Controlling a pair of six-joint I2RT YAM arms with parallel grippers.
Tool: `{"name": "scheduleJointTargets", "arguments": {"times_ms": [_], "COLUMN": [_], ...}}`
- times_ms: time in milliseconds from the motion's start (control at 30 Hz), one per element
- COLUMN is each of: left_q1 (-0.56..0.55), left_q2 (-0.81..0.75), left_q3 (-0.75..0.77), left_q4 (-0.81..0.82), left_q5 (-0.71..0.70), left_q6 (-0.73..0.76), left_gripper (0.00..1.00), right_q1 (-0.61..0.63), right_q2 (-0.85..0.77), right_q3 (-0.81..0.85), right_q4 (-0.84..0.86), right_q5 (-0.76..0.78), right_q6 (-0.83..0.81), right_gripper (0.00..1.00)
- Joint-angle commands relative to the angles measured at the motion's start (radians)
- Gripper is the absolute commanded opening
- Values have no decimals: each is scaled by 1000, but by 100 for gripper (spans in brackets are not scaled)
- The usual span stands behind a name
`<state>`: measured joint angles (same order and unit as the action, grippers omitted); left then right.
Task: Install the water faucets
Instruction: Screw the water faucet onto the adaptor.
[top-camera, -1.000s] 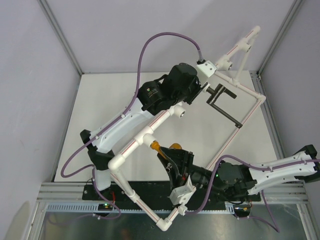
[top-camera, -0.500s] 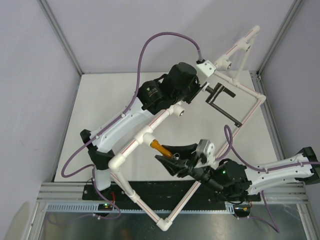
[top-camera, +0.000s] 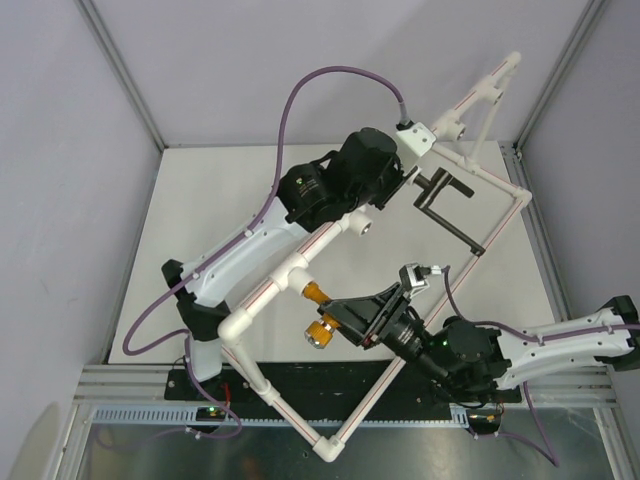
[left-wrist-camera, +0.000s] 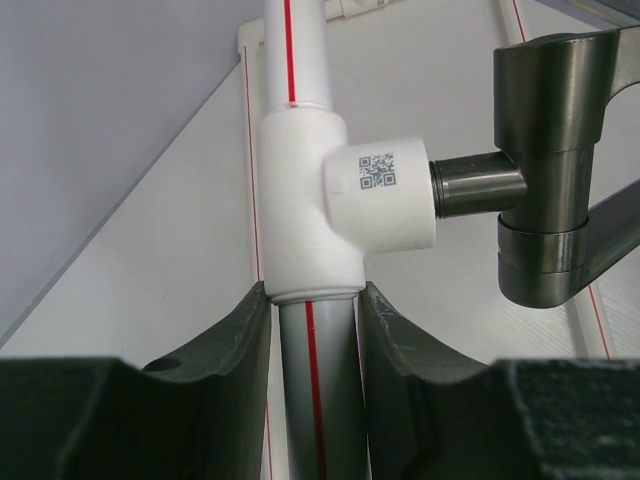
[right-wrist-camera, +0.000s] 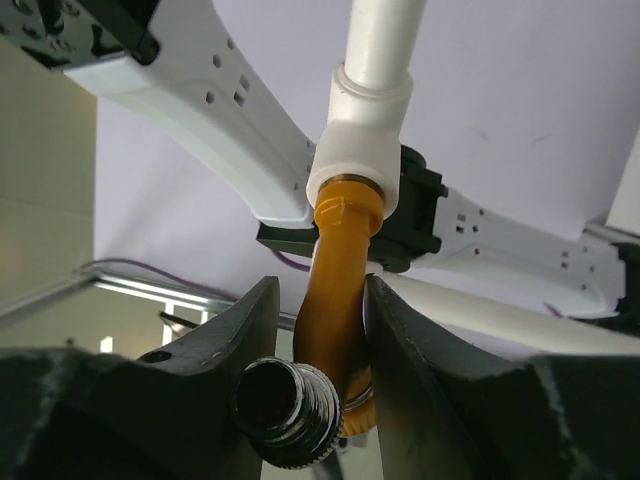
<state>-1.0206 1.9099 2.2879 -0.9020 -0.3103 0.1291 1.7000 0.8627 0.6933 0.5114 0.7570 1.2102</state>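
Since a second ago the right wrist has rolled over, so its camera block now sits on the upper side, and the right gripper (right-wrist-camera: 320, 300) has turned with it about the orange-brass tap (top-camera: 315, 294). Its fingers (right-wrist-camera: 400, 335) stand a little apart on either side of the tap's body. One pad lies against the brass, while a thin strip of light shows between the brass and the other, so the hold looks slack rather than tight. The tap's hexagonal collar sits in the mouth of a white tee (right-wrist-camera: 360, 140) of the white pipe frame (top-camera: 262, 293), with a threaded metal mouth (right-wrist-camera: 285, 410) low between the fingers. In the top view the tap sticks out from the frame's near-left run, its round end (top-camera: 320, 333) facing down and to the left just beside the fingertips.

The left gripper (left-wrist-camera: 312, 310) is pinched on a frame pipe, both pads pressed to it just under another tee (left-wrist-camera: 320, 200) that carries a small printed code. The black tap (left-wrist-camera: 545, 180) is seated by its stub in that tee's side socket, its long arm (top-camera: 450, 228) reaching over the table (top-camera: 200, 220) inside the frame.
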Motion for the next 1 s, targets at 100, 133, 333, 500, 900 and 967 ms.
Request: {"name": "scheduleJointTargets", "arguments": {"times_ms": [100,133,333,500,900,967], "left_q1": [37,36,36,37,37,37], "left_q2": [163,163,167,164,166,169], "left_q3": [-122,-122,-126,-134,-133,-134], "left_q4": [-321,-321,-321,-321,-322,-321], "left_q5": [-49,-49,-43,-57,-58,-59], "left_q6": [35,36,36,41,45,45], "left_gripper": [8,8,7,7,7,7], "right_q1": [-33,-34,-34,-36,-37,-34], "right_q2": [-131,-140,-193,-271,-468,-442], "right_q3": [-40,-52,-122,-180,-118,-74], "right_q4": [55,63,80,67,-302,-468], "right_q5": [132,130,124,157,-68,-239], "right_q6": [225,188,30,-84,-1354,-1565], "right_gripper": [26,33,74,86,82,92]}}
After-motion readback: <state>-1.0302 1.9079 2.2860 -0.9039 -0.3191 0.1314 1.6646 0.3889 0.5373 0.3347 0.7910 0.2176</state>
